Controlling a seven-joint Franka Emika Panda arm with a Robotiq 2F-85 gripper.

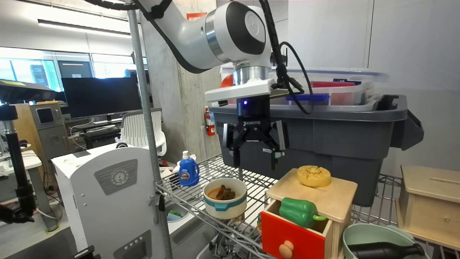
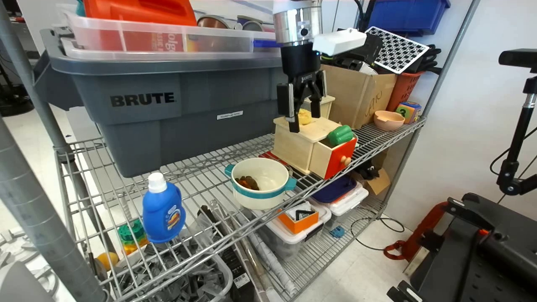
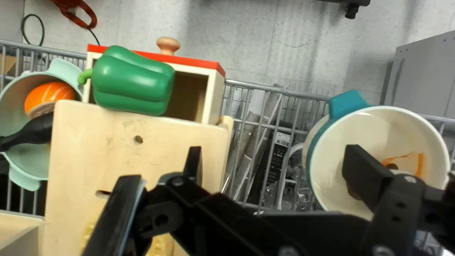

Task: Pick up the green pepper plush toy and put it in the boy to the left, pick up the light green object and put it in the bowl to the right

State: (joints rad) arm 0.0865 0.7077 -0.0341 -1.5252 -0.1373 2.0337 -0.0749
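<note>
Holding pincer [image 1: 254, 159] spread wide, gripping & touching nthg, hovering abv wire shelf [image 1: 256, 187], well apart from grn pepper [image 1: 298, 212].

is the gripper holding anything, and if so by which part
Nothing is held: the gripper is open, with nothing between its fingers, and the green pepper lies apart, lower down.

Blue bottle [image 2: 162, 213] upright on wire shelf [image 2: 209, 161]; yellow disc [image 1: 313, 176] atop wooden box [image 1: 332, 198].
</note>
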